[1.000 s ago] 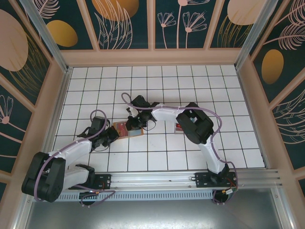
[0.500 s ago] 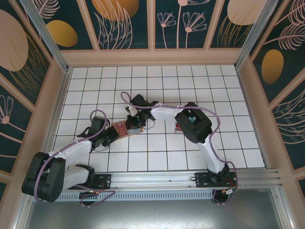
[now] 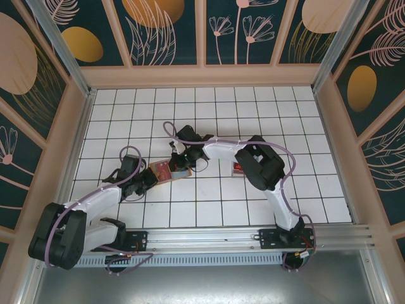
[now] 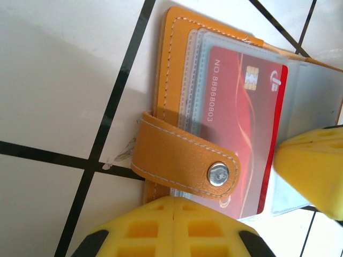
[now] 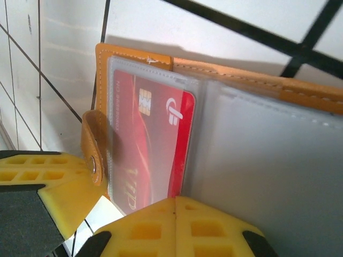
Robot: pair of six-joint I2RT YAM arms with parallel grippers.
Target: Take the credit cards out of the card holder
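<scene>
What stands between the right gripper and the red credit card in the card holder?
The clear pocket of the card holder covers the red credit card, and the snap strap lies across one corner. Nothing else visible stands before the right gripper.

Table top (image 3: 266,114): white tiles ruled by a black grid, as I see it on my overhead feed.
Back wall (image 3: 168,31): dark teal panels with pale plant drawings and orange-gold ovals, framed in light wood.
Corner post (image 3: 60,47): bare aluminium, slanting up at far left.
Near rail (image 3: 209,237): aluminium extrusion along the table's near edge.
Small reddish item (image 3: 237,168): on the tiles right of centre, partly hidden; I cannot identify it.
Scuff (image 4: 120,155): faint grey mark beside a grid crossing.
</scene>
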